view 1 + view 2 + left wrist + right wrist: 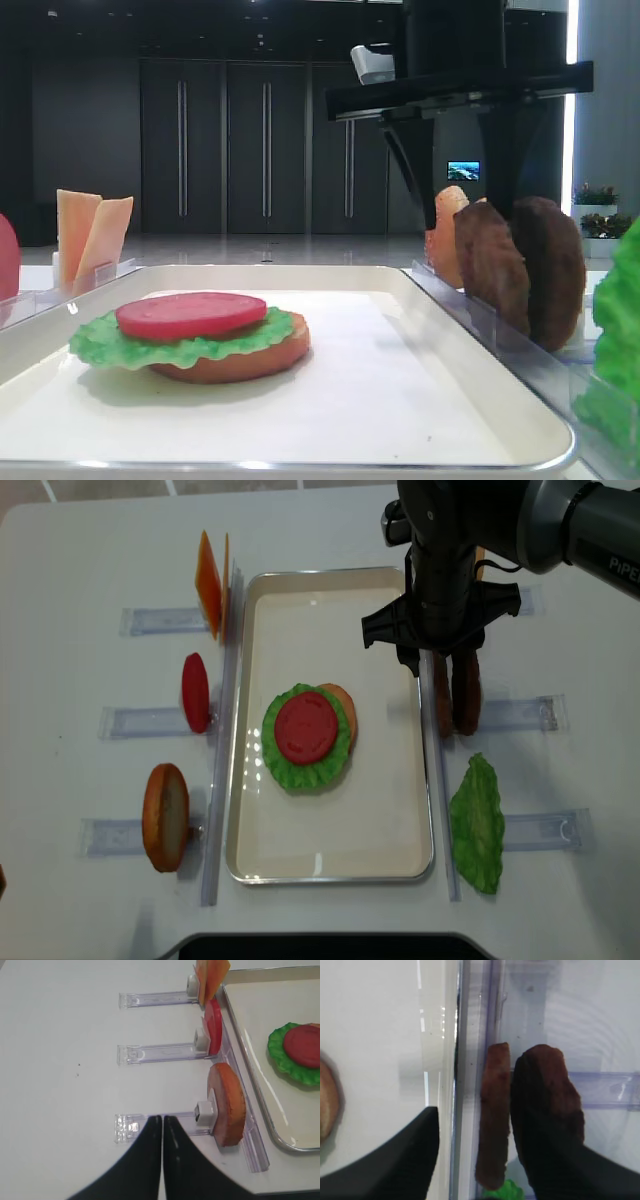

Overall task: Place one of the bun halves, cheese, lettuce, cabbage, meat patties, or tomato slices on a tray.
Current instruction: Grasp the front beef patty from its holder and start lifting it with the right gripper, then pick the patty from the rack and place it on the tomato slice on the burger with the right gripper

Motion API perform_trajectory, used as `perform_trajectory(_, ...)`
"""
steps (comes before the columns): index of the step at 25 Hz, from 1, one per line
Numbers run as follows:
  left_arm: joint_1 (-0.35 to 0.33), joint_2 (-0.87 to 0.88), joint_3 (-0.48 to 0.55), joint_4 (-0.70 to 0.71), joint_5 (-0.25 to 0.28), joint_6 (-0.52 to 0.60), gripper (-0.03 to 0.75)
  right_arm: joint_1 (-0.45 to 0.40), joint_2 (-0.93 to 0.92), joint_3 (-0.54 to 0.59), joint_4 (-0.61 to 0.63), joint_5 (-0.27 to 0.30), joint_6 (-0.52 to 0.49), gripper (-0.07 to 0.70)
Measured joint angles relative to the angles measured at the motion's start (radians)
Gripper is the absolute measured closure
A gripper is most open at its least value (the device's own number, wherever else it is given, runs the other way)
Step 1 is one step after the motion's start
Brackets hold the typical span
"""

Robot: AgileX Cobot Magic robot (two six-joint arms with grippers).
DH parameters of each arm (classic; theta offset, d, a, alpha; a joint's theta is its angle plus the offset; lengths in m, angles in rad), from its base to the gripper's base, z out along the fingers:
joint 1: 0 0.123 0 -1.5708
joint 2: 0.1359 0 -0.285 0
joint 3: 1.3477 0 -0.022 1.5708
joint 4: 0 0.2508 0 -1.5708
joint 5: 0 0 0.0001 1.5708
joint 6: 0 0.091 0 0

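On the cream tray [385, 815] lies a bun base [255, 362] topped with lettuce [300, 770] and a tomato slice [305, 726]. Two brown meat patties [454, 695] stand on edge in a clear rack right of the tray. My right gripper [440, 665] hangs open over them. In the right wrist view the thinner patty [492, 1120] sits between the fingers, untouched, while the right finger overlaps the thicker patty [545, 1080]. My left gripper [162, 1119] is shut and empty, above the table beside a domed bun half [230, 1105].
Clear racks line both long sides of the tray. On the left stand cheese slices [210, 585], a tomato slice [196, 692] and the bun half [165, 817]. On the right a loose lettuce leaf [478, 825] lies below the patties, and another bun half [446, 235] stands behind them.
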Motion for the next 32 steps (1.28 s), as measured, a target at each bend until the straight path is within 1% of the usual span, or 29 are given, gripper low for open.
perform_trajectory(5, 0.0, 0.0, 0.0, 0.0, 0.0, 0.0, 0.722, 0.0, 0.024, 0.0, -0.019, 0.0, -0.003, 0.288)
perform_trajectory(6, 0.0, 0.0, 0.0, 0.0, 0.0, 0.0, 0.722, 0.0, 0.029, 0.0, -0.023, -0.009, -0.004, 0.297)
perform_trajectory(9, 0.0, 0.0, 0.0, 0.0, 0.0, 0.0, 0.722, 0.0, 0.047, 0.0, -0.026, -0.012, -0.006, 0.335)
perform_trajectory(11, 0.0, 0.0, 0.0, 0.0, 0.0, 0.0, 0.722, 0.0, 0.059, 0.0, -0.028, -0.01, -0.007, 0.394)
perform_trajectory(13, 0.0, 0.0, 0.0, 0.0, 0.0, 0.0, 0.722, 0.0, 0.065, 0.0, -0.042, -0.004, -0.009, 0.514)
perform_trajectory(14, 0.0, 0.0, 0.0, 0.0, 0.0, 0.0, 0.722, 0.0, 0.065, 0.0, -0.05, 0.0, -0.01, 0.533)
perform_trajectory(18, 0.0, 0.0, 0.0, 0.0, 0.0, 0.0, 0.722, 0.0, 0.062, -0.011, -0.042, 0.006, -0.032, 0.531)
perform_trajectory(22, 0.0, 0.0, 0.0, 0.0, 0.0, 0.0, 0.722, 0.0, 0.027, -0.07, -0.022, 0.039, -0.058, 0.531)
perform_trajectory(25, 0.0, 0.0, 0.0, 0.0, 0.0, 0.0, 0.722, 0.0, -0.012, -0.119, 0.03, 0.008, -0.069, 0.531)
perform_trajectory(28, 0.0, 0.0, 0.0, 0.0, 0.0, 0.0, 0.722, 0.0, -0.025, -0.128, 0.064, 0.006, -0.086, 0.531)
perform_trajectory(30, 0.0, 0.0, 0.0, 0.0, 0.0, 0.0, 0.722, 0.0, -0.025, -0.128, 0.123, 0.007, -0.128, 0.531)
perform_trajectory(31, 0.0, 0.0, 0.0, 0.0, 0.0, 0.0, 0.722, 0.0, -0.025, -0.128, 0.174, 0.007, -0.169, 0.531)
perform_trajectory(32, 0.0, 0.0, 0.0, 0.0, 0.0, 0.0, 0.722, 0.0, -0.025, -0.128, 0.252, -0.003, -0.227, 0.531)
